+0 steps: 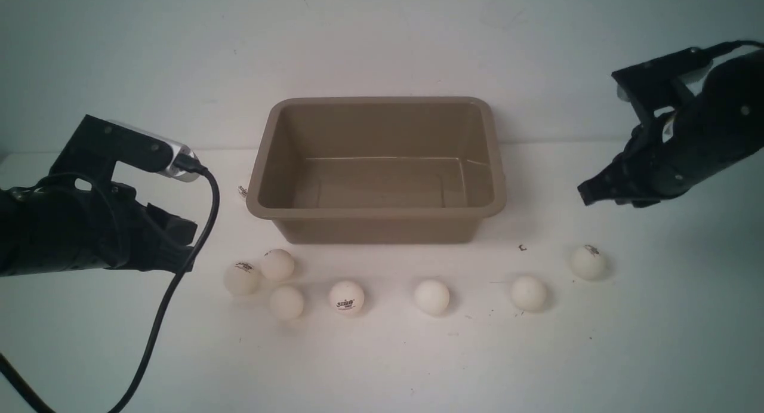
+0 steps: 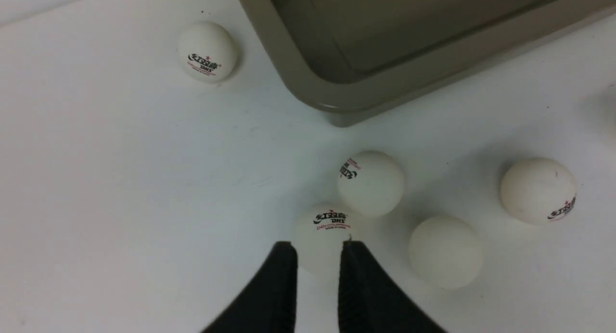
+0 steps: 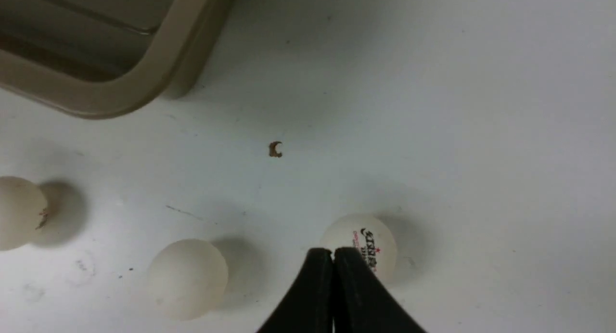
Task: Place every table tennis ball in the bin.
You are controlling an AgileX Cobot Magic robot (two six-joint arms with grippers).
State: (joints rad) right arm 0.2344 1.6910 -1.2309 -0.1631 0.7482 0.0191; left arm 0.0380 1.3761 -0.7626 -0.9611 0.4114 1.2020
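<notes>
The taupe bin [image 1: 375, 211] stands empty at the table's middle. Seven white table tennis balls lie in a row before it, from the leftmost ball [image 1: 242, 278] to the rightmost ball [image 1: 588, 262]. An eighth ball [image 1: 242, 191] peeks out by the bin's left wall. My left gripper [image 1: 179, 246] hovers left of the leftmost ball, jaws a little apart and empty; in the left wrist view the gripper [image 2: 317, 246] points at that ball [image 2: 320, 224]. My right gripper [image 1: 588, 192] is shut and empty, above the rightmost ball [image 3: 365, 239], as the right wrist view [image 3: 333, 251] shows.
A black cable [image 1: 179, 281] hangs from the left wrist down to the table's front. A small brown speck [image 1: 522, 247] lies right of the bin's front corner. A white wall rises behind the bin.
</notes>
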